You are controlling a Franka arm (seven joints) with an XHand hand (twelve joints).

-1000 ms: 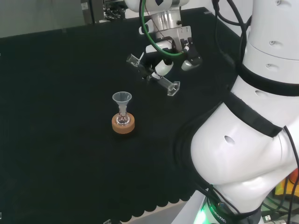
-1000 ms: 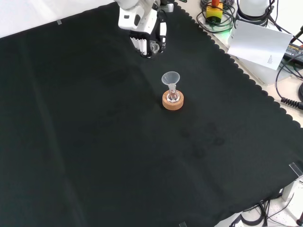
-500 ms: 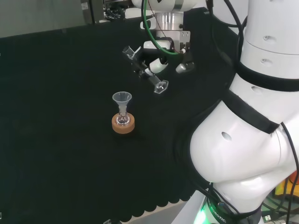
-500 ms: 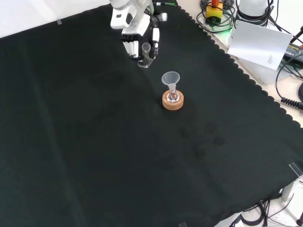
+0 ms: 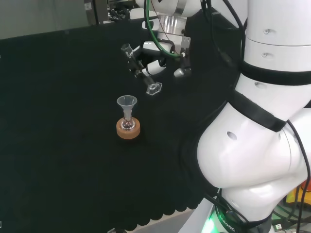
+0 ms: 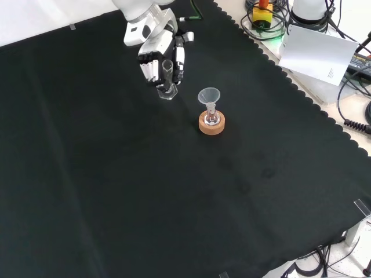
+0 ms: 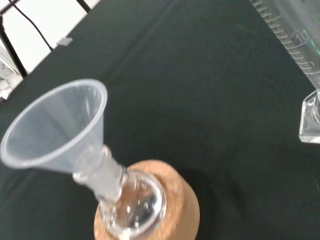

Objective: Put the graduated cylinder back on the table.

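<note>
- Since the earlier frames the hand [image 6: 157, 58] carried the graduated cylinder [image 5: 141, 75] closer to the funnel [image 5: 127, 103], tilting it more upright.
- Fingers were curled round the cylinder.
- Its base hung beside the funnel, probably above the cloth [image 6: 116, 185].
- Wrist view alone showed graduations; cork ring [image 7: 172, 210] underneath the flask [image 7: 135, 205].
</note>
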